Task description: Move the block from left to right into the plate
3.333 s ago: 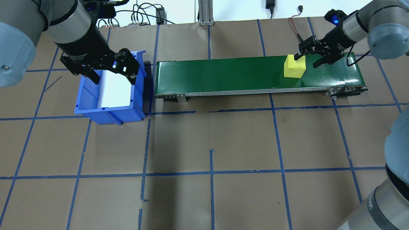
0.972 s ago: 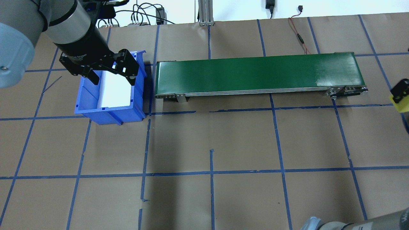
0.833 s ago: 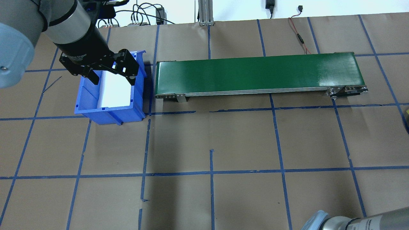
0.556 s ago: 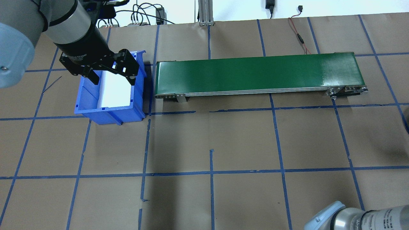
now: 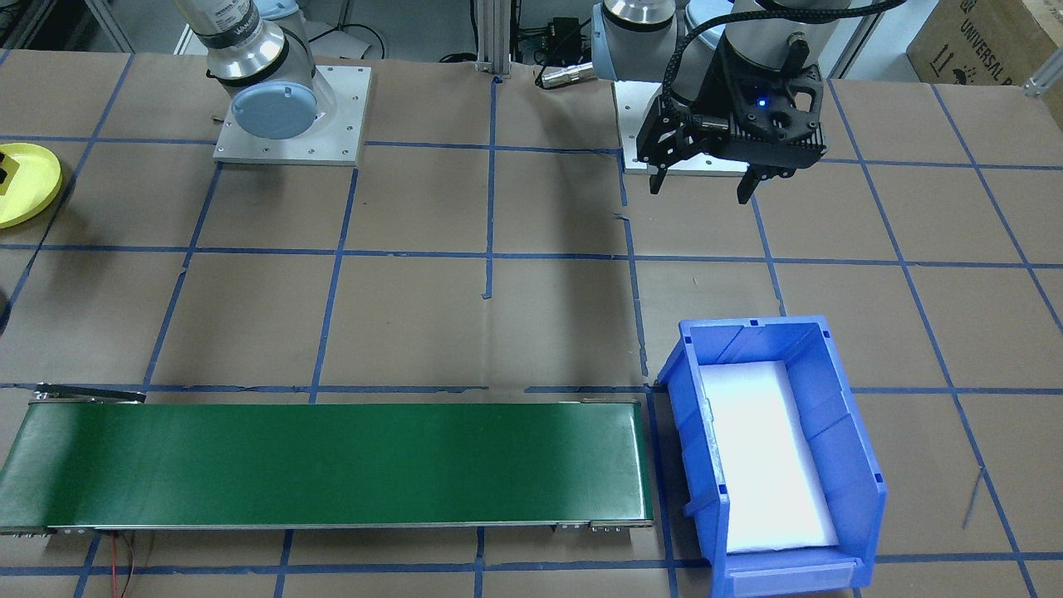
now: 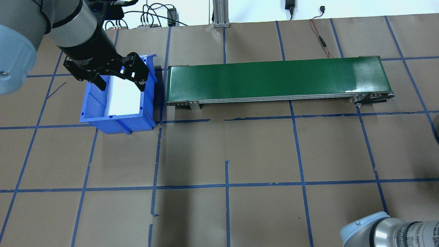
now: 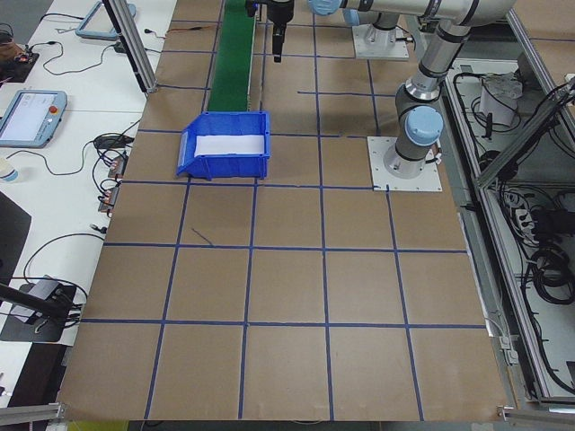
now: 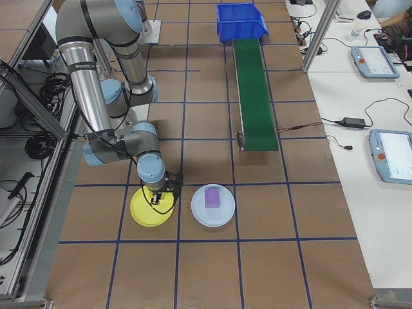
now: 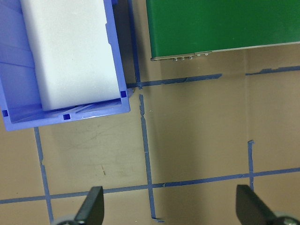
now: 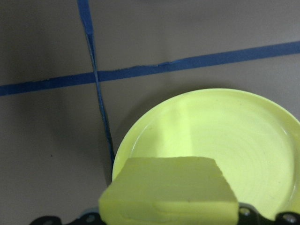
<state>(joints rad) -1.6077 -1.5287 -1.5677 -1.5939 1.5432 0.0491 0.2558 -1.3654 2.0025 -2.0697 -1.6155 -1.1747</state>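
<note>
Count: 1 yellow block, 1 yellow plate, 1 pale plate carrying 1 purple block, 1 blue bin, 1 green conveyor, 2 arms. Near side, right end of table: right hand is closed on the yellow block, holding it low over the yellow plate; in the right wrist view the block sits between the finger bases and covers the near part of the plate, with the plate's far rim clear beyond it. Cannot tell whether the block touches the plate surface. The yellow plate lies on brown paper, just beside a crossing of blue tape lines. The pale plate sits just beyond the yellow one, rims near but apart, purple block roughly centred on it. Farther out: the conveyor runs left to right, with nothing on its belt. At its left end, just beside it but apart, stands the blue bin with a white foam liner on its floor. Left hand hangs above the paper beside the bin, jaws spread wide, holding nothing; the left wrist view shows both fingertips well apart over bare paper. Nothing lies between the right hand and the yellow plate.
</note>
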